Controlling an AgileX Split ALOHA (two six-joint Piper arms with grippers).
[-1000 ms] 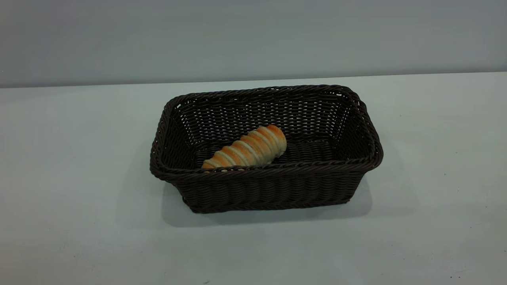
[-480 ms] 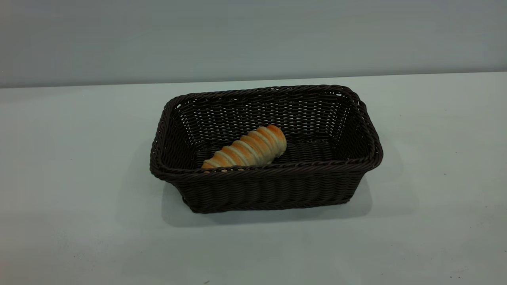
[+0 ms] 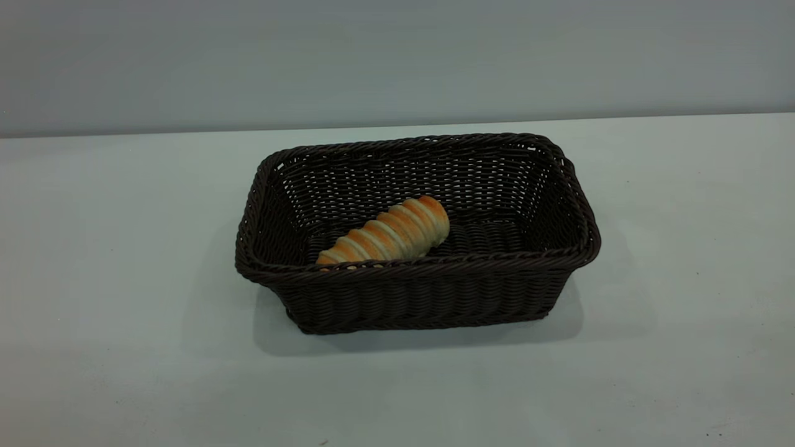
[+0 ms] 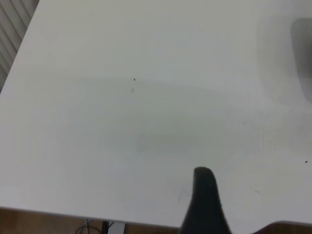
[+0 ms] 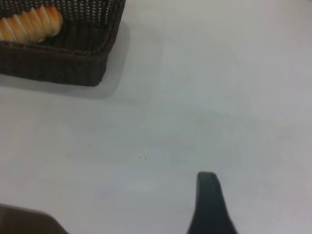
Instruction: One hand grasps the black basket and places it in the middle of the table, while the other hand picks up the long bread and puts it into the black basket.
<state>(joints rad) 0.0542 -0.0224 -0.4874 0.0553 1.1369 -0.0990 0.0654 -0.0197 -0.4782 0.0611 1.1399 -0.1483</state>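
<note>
The black basket [image 3: 428, 298] stands in the middle of the table [image 3: 112, 261]. The long bread [image 3: 388, 236] lies slanted on the basket floor, toward its left front. A corner of the basket [image 5: 73, 58] with one end of the bread [image 5: 29, 24] shows in the right wrist view. Neither arm shows in the exterior view. A black part of my left gripper [image 4: 204, 195] hangs over bare table near a table edge, far from the basket. A black part of my right gripper [image 5: 209, 200] hangs over bare table, apart from the basket corner.
A plain grey wall runs behind the table. The table edge [image 4: 58, 210] with brown floor beyond shows in the left wrist view. A few tiny dark specks [image 4: 134, 79] dot the tabletop. Bare table lies on all sides of the basket.
</note>
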